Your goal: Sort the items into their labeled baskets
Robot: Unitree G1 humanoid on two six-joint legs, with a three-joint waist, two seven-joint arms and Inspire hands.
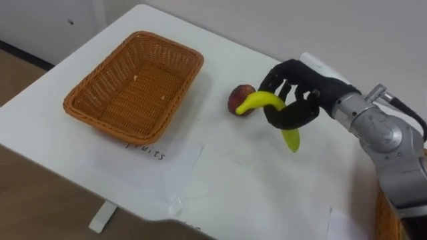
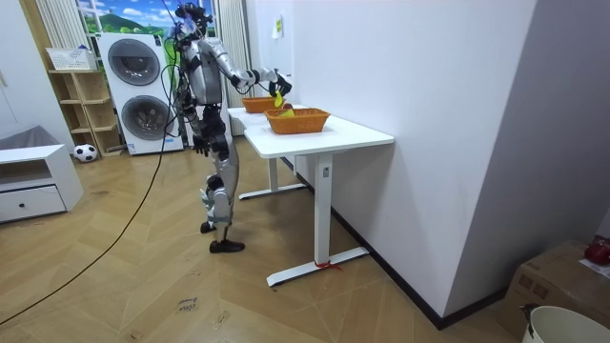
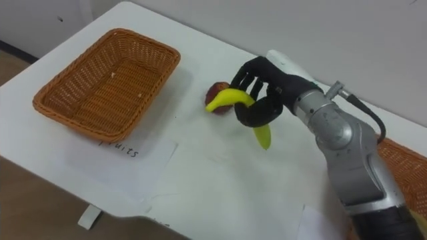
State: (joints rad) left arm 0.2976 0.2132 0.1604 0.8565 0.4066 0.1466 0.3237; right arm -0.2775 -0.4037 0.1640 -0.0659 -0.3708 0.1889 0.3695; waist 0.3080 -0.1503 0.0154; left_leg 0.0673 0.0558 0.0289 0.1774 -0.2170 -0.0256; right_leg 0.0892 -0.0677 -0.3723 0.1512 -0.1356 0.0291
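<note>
The basket (image 1: 133,83) stands on the table (image 1: 220,180). Just right of the basket lies a red fruit (image 1: 241,98). Further right, the right hand (image 1: 303,93) has its fingers curled tight round a banana (image 1: 261,101), which is in the air, clear of the red fruit.

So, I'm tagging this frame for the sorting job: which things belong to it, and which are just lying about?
Job: banana in the right hand, red fruit, left basket, right basket, table.
Lying about: washing machines, ball, shelf, cardboard box.
</note>
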